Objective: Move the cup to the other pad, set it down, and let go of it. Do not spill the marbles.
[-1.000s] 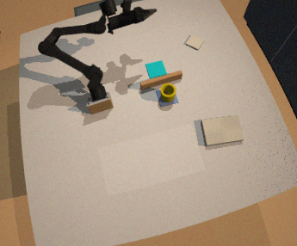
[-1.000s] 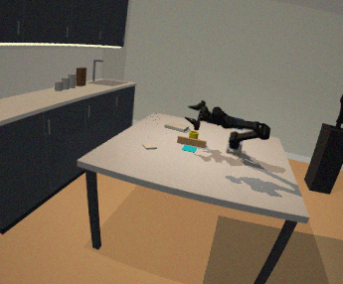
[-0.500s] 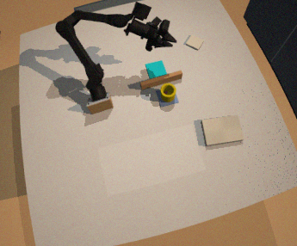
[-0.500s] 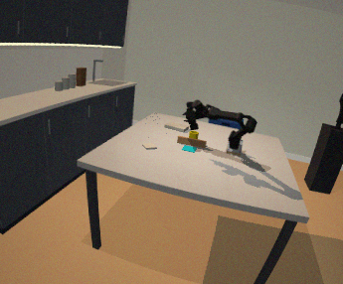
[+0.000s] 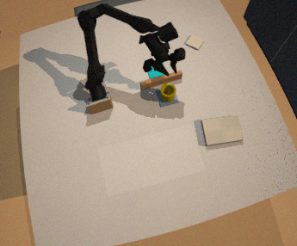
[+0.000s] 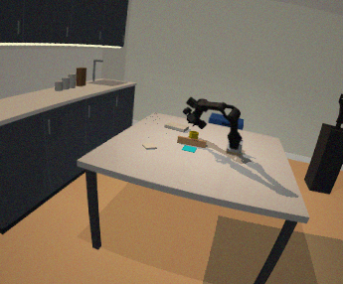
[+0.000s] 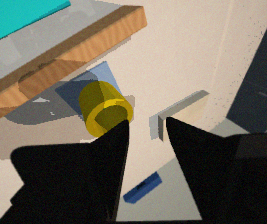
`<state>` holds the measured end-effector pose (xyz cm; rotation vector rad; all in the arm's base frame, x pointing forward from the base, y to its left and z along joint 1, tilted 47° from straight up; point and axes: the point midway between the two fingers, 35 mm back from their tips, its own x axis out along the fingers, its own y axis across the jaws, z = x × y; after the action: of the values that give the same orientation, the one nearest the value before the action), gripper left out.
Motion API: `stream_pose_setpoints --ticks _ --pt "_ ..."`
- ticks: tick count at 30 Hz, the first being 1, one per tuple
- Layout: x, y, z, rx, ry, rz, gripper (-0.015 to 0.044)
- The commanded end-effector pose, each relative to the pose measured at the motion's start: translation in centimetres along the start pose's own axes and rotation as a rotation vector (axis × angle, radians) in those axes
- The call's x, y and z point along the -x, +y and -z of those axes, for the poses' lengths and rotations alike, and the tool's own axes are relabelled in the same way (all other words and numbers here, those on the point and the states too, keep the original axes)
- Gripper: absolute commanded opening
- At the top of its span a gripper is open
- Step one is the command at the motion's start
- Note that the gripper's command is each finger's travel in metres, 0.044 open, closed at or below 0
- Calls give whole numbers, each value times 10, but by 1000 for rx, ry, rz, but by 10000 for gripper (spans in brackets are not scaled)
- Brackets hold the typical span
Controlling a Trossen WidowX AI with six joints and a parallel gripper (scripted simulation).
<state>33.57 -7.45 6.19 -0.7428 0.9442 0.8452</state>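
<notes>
A yellow cup (image 5: 168,91) (image 6: 193,134) (image 7: 104,110) stands upright on a blue pad (image 5: 163,103) (image 7: 106,75). I cannot make out marbles inside it. A wooden bar (image 5: 157,82) (image 6: 188,141) (image 7: 74,50) lies between this pad and a cyan pad (image 5: 156,74) (image 6: 190,148) (image 7: 19,15). My gripper (image 5: 163,64) (image 6: 195,121) (image 7: 147,123) hangs above the bar and the cup, pointing down. Its fingers stand partly apart with nothing between them. In the wrist view the cup sits just left of the left fingertip.
A beige slab (image 5: 222,130) (image 6: 176,127) (image 7: 181,112) lies on the table beyond the cup. A small beige tile (image 5: 194,42) (image 6: 149,146) lies near the table's edge. The arm's base (image 5: 99,103) stands left of the bar.
</notes>
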Motion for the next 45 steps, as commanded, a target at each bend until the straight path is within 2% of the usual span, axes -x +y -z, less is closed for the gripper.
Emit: stream_pose_setpoints --ticks 1,5,25,45 --pt "-32 36 47 273 -324 -412 167" --pt "-34 43 53 308 -423 -450 167" --pt "-34 45 54 308 -423 -450 167" --pt "-61 59 44 308 -423 -450 167"
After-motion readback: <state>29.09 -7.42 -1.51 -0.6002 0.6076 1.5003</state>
